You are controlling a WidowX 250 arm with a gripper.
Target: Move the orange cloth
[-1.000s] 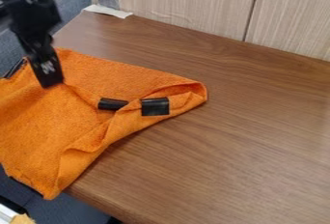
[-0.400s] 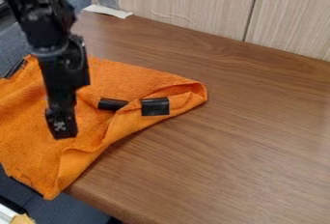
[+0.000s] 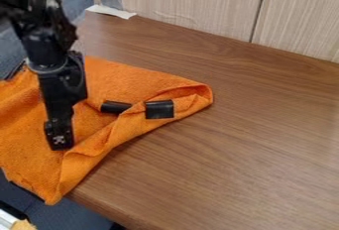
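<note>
The gripper (image 3: 59,143) has moved a bit lower in view; the orange cloth (image 3: 136,81) lies on the table (image 3: 245,149); I can't tell if it's gripped; best pinch a fold, then pull gently

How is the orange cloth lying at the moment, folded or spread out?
Partly folded: the orange cloth spreads over the table, but its right corner and front edge are turned over.
</note>
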